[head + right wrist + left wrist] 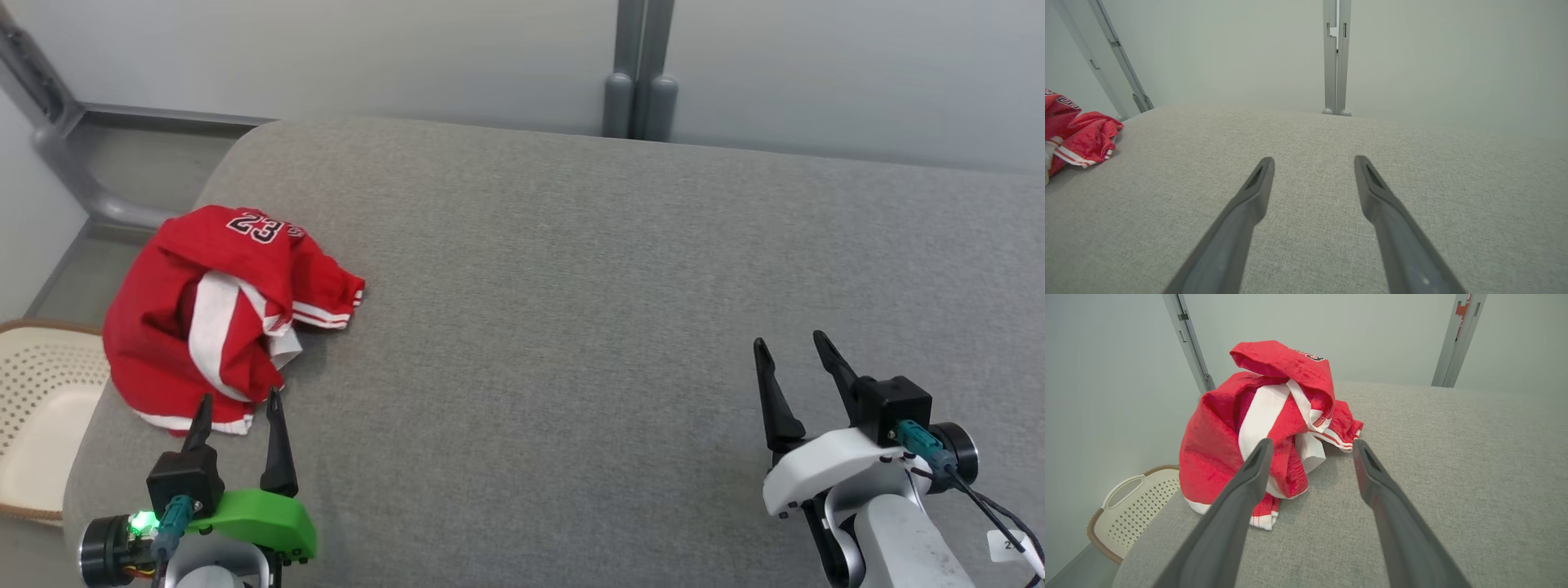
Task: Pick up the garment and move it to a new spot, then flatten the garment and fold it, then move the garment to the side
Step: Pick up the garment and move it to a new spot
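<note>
- We see a red garment (163,327) at the cushion's left edge, with white stripes and a black "23".
- The cushion (612,286) is plain grey weave.
- We see a cream basket (49,384), hole-dotted and brown-rimmed.
- We see a green shell on the left gripper (238,398) and a white one on the right gripper (788,339).

The table (571,327) is covered in grey woven cloth, matt and slightly coarse in grain. On the table's left end, the garment (155,327) is soft red cloth with white bands, matt and finely knitted. Beside the table's left edge, the basket (41,408) is smooth, perforated cream plastic with a brown woven-looking rim. Behind the table, the posts (641,73) look like grey painted metal with a satin sheen. Over the table's near edge, the left gripper (239,396) is matt dark plastic with a glossy green shell. The right gripper (789,339) has a smooth white shell.
</note>
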